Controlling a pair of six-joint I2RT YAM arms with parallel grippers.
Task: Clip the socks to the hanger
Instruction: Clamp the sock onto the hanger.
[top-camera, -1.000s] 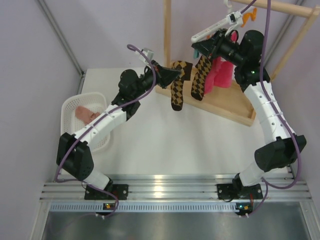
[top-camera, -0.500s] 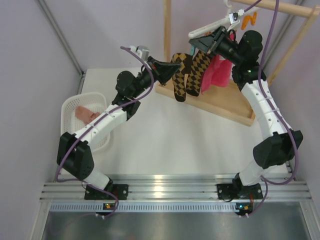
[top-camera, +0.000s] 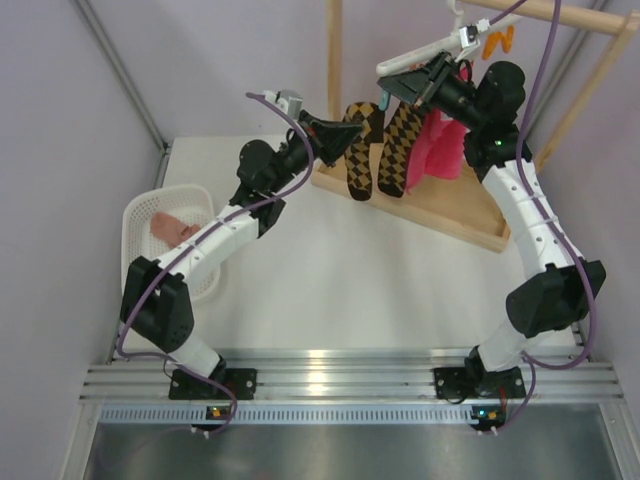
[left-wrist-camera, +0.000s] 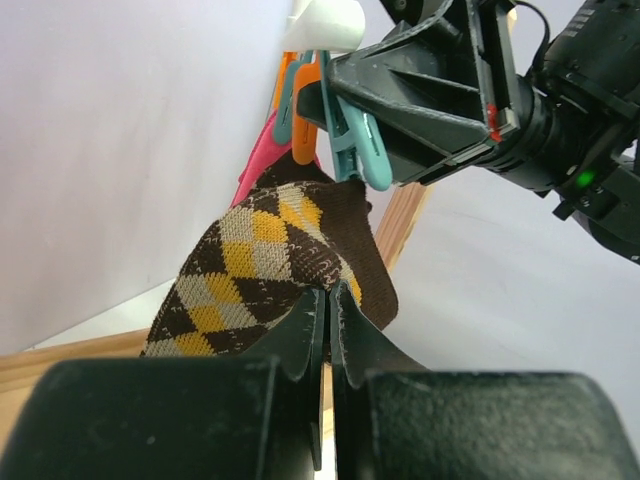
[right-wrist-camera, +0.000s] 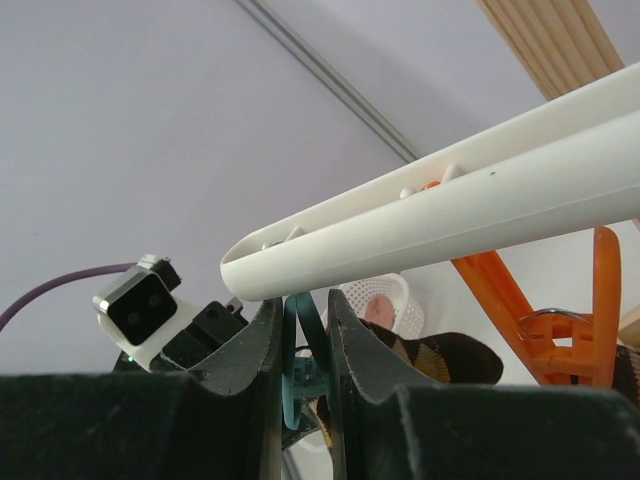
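Left gripper (left-wrist-camera: 327, 303) seemingly on sock (left-wrist-camera: 268, 262)

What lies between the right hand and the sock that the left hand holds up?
A teal clip of the hanger, pinched by the right hand, sits just above the sock in the left hand; the left wrist view shows it.

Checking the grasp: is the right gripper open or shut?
Shut: the right gripper presses the teal clip from both sides, under the hanger.
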